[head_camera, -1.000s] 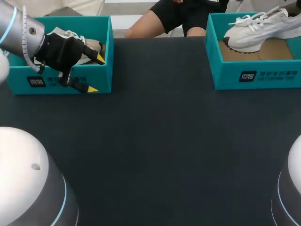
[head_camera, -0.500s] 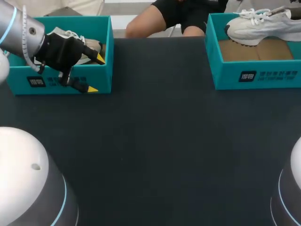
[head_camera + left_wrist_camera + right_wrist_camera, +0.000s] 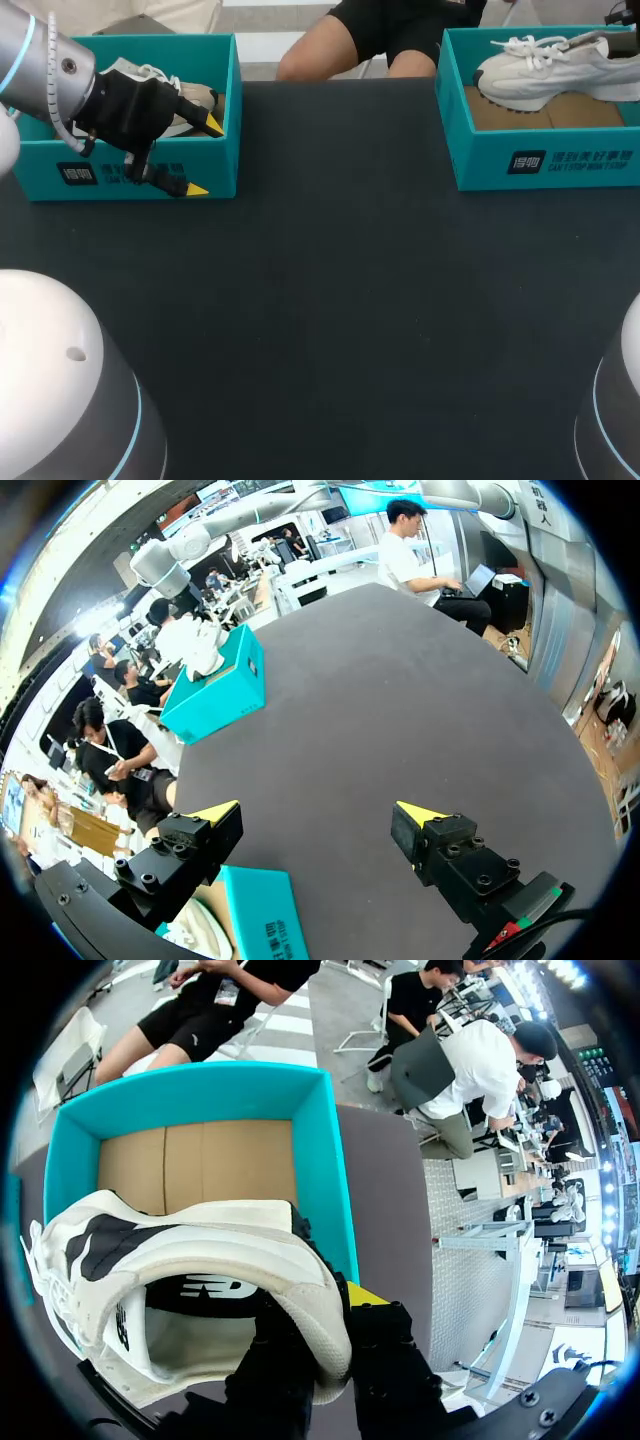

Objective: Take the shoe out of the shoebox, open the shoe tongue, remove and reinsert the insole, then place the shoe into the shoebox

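1. The shoe (image 3: 550,65) is over the right shoebox (image 3: 540,160) at the far right corner of the worktop (image 3: 330,280). It looks raised off the cardboard floor, with the toe toward the worktop's middle. Judged: placing step, nearly finished.
2. The right pincer (image 3: 335,1310) is clamped on the shoe's heel collar. One finger looks to be inside the opening, the other outside the heel. Likely reason: the stiff heel carries the shoe level and lets it be lowered into the box.
3. Right pose: the pincer points down and forward along the shoe, with the open box directly ahead and below.
4. The left pincer (image 3: 203,155) is spread wide and holds nothing. Its yellow tips straddle the front wall of the left shoebox (image 3: 130,175), which holds a second shoe (image 3: 150,75). Judged: waiting, not part of this step.
5. Left pose: the left arm (image 3: 40,60) comes in from the far left corner, with the fingers aimed across the worktop toward the right shoebox.
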### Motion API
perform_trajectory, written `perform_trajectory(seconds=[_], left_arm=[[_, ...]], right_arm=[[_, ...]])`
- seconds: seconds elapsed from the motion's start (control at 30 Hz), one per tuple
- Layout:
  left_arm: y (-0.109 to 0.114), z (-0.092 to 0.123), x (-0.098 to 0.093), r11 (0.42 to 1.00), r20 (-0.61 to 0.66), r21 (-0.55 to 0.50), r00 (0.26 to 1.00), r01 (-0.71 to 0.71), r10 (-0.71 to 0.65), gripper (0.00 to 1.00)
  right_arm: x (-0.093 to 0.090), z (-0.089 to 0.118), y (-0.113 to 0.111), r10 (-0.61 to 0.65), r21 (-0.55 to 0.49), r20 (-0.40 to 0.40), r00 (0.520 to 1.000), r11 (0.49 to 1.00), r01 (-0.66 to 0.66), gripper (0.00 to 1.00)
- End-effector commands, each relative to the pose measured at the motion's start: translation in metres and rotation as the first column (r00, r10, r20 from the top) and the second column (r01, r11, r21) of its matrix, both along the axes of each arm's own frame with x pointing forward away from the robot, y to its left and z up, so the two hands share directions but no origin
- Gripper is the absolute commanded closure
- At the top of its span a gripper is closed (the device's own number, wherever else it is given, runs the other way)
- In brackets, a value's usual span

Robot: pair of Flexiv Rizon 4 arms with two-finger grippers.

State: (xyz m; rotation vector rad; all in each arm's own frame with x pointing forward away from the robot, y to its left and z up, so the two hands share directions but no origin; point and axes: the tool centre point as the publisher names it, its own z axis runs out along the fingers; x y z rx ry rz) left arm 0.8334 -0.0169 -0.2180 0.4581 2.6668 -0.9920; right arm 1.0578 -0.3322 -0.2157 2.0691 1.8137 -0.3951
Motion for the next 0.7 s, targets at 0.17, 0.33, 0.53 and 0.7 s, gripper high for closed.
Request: perform_trajectory(seconds=[0.17,0.33,0.53,0.7], left_arm=[[0.0,0.0,-0.001,1.0,0.001,0.003,1.0,-0.001,0.001,0.0],[0.0,0.0,-0.001,1.0,0.001,0.003,1.0,-0.001,0.001,0.0],[0.0,0.0,-0.001,1.0,0.001,0.003,1.0,-0.001,0.001,0.0],[0.0,0.0,-0.001,1.0,0.001,0.003,1.0,-0.001,0.001,0.0]], right_arm=[[0.014,-0.026,-0.014,-0.026,0.018,-0.01,1.0,1.0,0.026,1.0],[0.016,-0.039,-0.014,-0.016,-0.013,-0.022,1.0,1.0,0.016,1.0],[0.01,-0.048,-0.021,-0.028,-0.023,-0.031,0.999,0.999,0.027,1.0],[-0.001,-0.059,-0.028,-0.044,-0.03,-0.039,0.998,0.999,0.043,1.0]])
